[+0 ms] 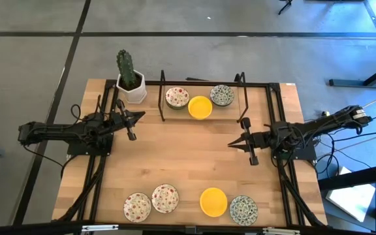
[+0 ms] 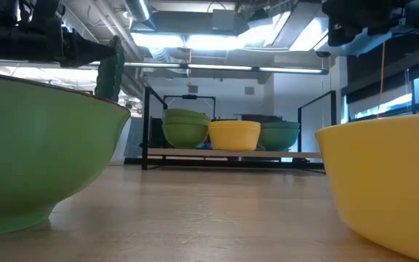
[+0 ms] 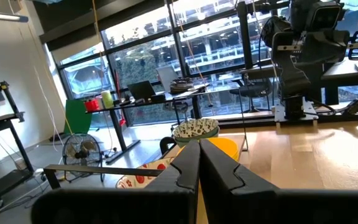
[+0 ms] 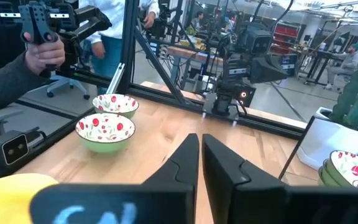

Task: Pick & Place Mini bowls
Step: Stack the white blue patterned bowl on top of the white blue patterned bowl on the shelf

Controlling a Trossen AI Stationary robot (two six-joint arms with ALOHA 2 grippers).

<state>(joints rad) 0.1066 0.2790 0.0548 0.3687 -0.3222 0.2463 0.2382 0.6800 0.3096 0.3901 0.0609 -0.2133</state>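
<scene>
From above, the wooden table carries two rows of mini bowls. At the far edge, inside a low black rack, sit a red-speckled bowl, a yellow bowl and a blue-green patterned bowl. Along the near edge sit two more red-speckled bowls, touching, then a second yellow bowl and a second patterned bowl, also touching. All the bowls look empty. A cactus in a white pot stands just left of the rack. The left gripper hovers over bare wood near the pot; the right gripper hovers over bare wood right of centre. Neither touches a bowl.

The low view shows the bowls' outsides, green under the patterned ones, with the near green bowl and near yellow bowl large at either side and the rack's bowls between them; those look stacked.

The left wrist view shows its fingers pressed together, holding nothing, with the rack's bowls beyond.

The right wrist view shows its fingers nearly together with a thin gap, empty, the two near red-speckled bowls ahead, and a person's hand holding a controller beyond the table.
</scene>
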